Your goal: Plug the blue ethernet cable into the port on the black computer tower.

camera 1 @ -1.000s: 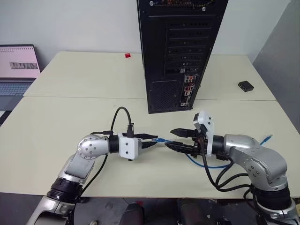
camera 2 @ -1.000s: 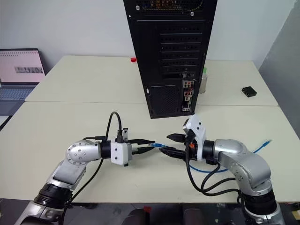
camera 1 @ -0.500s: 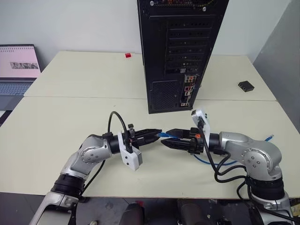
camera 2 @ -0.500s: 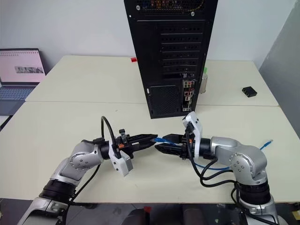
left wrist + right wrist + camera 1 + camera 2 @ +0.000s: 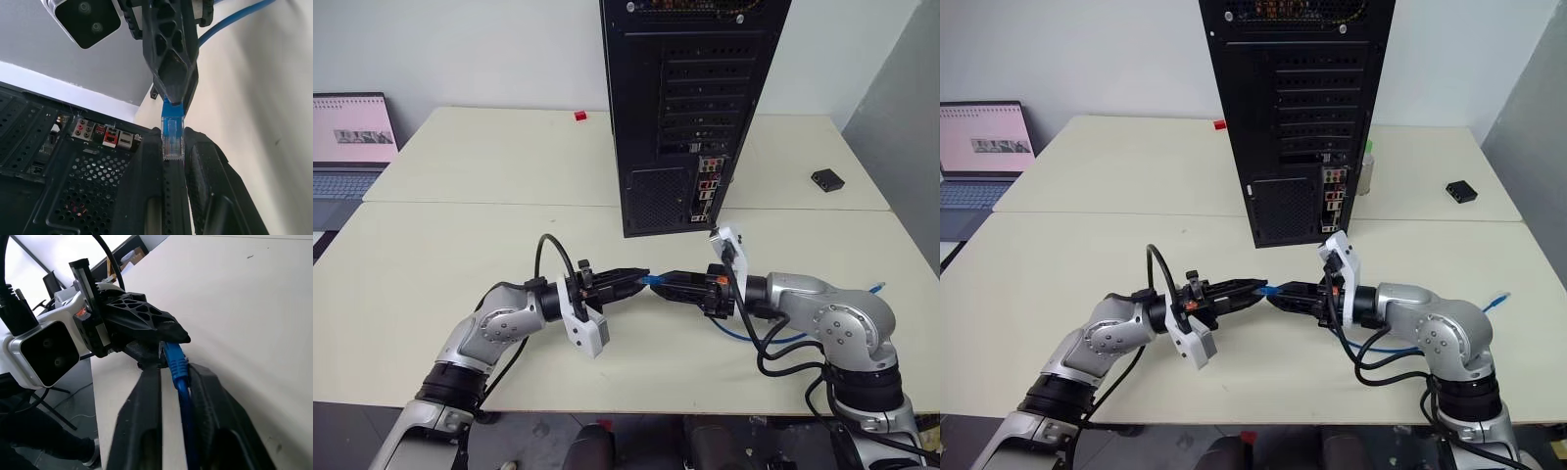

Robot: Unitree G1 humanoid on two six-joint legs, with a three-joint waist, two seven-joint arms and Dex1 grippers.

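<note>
The blue ethernet cable (image 5: 756, 339) has one clear-blue plug (image 5: 172, 133) held just above the table between both hands. My left gripper (image 5: 644, 277) is shut on that plug, pointing right. My right gripper (image 5: 668, 279) points left, tip to tip with it, closing on the cord just behind the plug. From there the cord loops under my right arm to its other plug (image 5: 873, 288) on the table. The black computer tower (image 5: 695, 98) stands upright just beyond the grippers. Its port (image 5: 705, 192) lies in the strip of coloured connectors low on the rear face.
A laptop (image 5: 352, 147) sits open at the far left. A small black box (image 5: 825, 179) lies at the right of the far table, and a small red thing (image 5: 579, 116) is left of the tower. A bottle (image 5: 1367, 166) stands behind the tower's right side.
My right gripper's fingers, wide apart a second ago, are closing on the cord behind the plug. Both wrists have rolled, the left one more; the left hand has risen slightly.
</note>
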